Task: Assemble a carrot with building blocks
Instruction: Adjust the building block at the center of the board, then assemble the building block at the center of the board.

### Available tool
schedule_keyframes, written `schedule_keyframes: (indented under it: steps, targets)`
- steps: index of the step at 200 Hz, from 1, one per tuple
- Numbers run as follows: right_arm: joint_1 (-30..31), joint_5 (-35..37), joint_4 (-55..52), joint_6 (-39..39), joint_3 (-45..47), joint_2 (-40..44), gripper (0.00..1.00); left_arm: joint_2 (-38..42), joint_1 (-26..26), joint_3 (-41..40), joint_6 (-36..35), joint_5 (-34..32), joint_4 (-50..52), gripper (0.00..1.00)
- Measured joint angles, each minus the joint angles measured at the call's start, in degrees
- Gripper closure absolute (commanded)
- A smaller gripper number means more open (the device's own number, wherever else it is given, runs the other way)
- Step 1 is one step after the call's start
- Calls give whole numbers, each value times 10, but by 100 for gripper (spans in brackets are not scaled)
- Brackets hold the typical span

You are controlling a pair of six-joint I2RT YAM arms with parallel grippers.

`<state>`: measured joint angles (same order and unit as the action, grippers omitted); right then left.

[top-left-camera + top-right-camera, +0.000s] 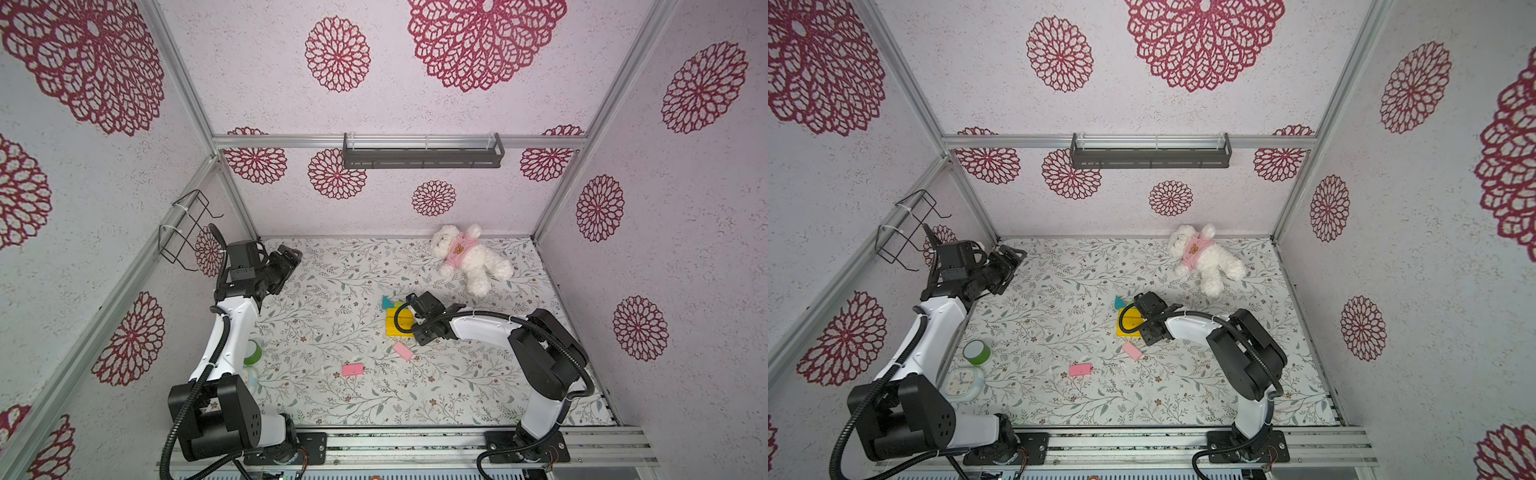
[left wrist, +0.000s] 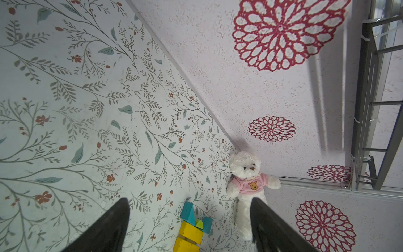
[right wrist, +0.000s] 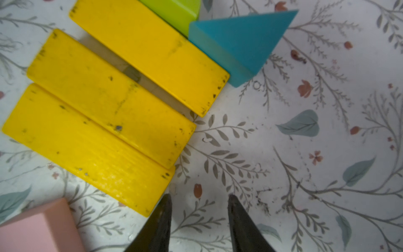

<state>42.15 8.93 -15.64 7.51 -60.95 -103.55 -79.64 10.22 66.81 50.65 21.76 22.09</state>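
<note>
Both top views look from high above the front edge, down and toward the back wall (image 1: 415, 208); they take in the whole table (image 1: 332, 399) and share almost all of it, only shifted a little sideways. The left wrist camera sits near the back left corner and looks along the left fingers (image 2: 104, 229) across the table, far from the bear (image 2: 248, 181) and the yellow bars (image 2: 189, 237); the top views show these too. The right wrist camera looks steeply down past the right fingers (image 3: 159, 227), very near the yellow bars; a teal triangle (image 3: 242, 37) shows in both wrist views.
</note>
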Motion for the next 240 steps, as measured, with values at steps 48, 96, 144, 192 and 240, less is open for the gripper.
schedule_keyframes:
  steps: [48, 96, 144, 192, 240]
  targets:
    - [0, -2, 5, 0, -3, -5, 56, 0, 0, 0, 0, 0, 0, 12]
    - [0, -2, 8, 0, -3, -5, 55, 0, 0, 0, 0, 0, 0, 12]
    - [4, -2, -3, 6, 12, 35, 51, -1, -1, 0, 0, 0, 0, 12]
    - [61, -22, -13, 42, 59, 156, 66, -3, -2, 0, 0, 0, 0, 12]
    - [118, -69, -12, 87, 105, 160, 63, -5, -9, 0, 0, 0, 0, 12]
